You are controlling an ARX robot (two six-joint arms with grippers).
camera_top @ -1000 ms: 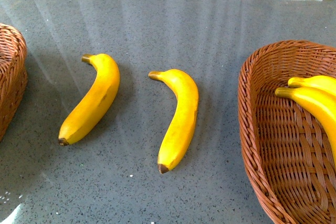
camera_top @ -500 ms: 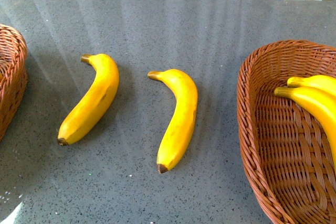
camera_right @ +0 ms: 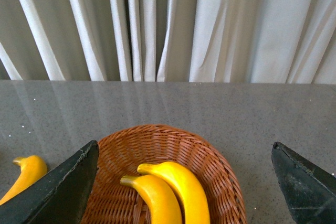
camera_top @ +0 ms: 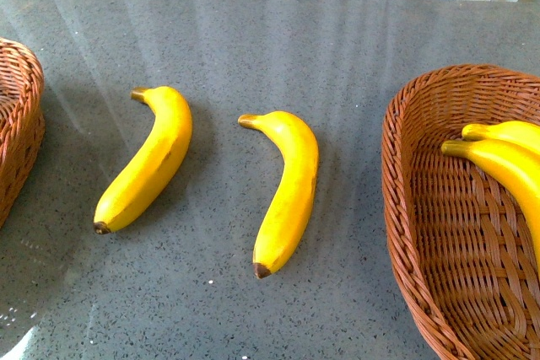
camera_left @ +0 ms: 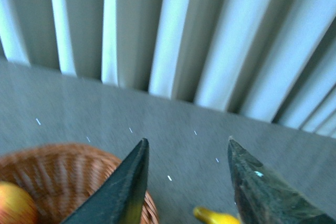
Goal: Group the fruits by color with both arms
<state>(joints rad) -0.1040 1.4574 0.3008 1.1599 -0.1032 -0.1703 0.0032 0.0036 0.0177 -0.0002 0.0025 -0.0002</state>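
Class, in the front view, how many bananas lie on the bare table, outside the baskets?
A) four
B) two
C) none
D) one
B: the left banana and the middle banana lie on the table; the other bananas sit in the right basket.

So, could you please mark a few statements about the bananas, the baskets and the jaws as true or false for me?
1. Two long curved yellow bananas lie loose on the grey speckled tabletop. True.
2. Those two bananas touch each other. False: they lie apart.
3. The brown woven wicker basket on the right is empty. False: it holds two more yellow bananas.
4. The right arm's jaws are shut on a banana. False: they stand wide apart, holding nothing.
5. The left wrist view shows a red-and-yellow apple in a wicker basket. True.
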